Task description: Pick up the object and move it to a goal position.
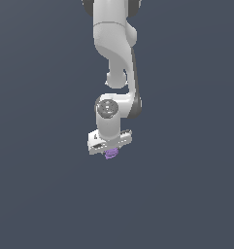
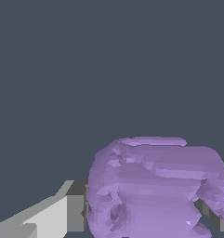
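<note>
- Hanging from the top edge of the exterior view, your white Panda arm (image 1: 113,44) ran downward in a curved stack of links, the wrist joint with its dark round cap facing the camera.
- You had the hand pointing straight down, its crossbar slightly tilted, lower toward the exterior view's left.
- Your gripper (image 1: 110,151) sat narrowed around the purple object (image 1: 110,154), which peeked out just beneath the crossbar, between the fingers.
- You could see in the wrist view the lumpy purple object (image 2: 155,186) filling the space between the finger pads (image 2: 62,214), a grey pad touching it on each side.
- You had only flat dark grey-blue background (image 1: 41,194) around the arm.
</note>
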You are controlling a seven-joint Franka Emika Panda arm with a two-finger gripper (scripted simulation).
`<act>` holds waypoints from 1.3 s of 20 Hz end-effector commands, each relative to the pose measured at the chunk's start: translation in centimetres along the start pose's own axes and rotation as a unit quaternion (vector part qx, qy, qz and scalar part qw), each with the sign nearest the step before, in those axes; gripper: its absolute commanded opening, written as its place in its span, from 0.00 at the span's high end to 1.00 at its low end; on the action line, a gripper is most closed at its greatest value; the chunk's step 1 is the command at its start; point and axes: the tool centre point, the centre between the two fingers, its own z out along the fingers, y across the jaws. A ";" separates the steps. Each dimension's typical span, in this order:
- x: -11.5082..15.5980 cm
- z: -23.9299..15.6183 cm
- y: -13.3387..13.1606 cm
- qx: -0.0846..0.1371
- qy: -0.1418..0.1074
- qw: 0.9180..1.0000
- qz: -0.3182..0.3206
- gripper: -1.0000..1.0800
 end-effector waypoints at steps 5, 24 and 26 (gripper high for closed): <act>-1.2 -2.2 0.6 0.000 0.000 1.000 0.000 1.00; -9.6 -18.2 4.5 0.001 0.000 1.000 0.000 1.00; -10.6 -20.1 5.0 0.001 0.001 1.000 0.000 1.00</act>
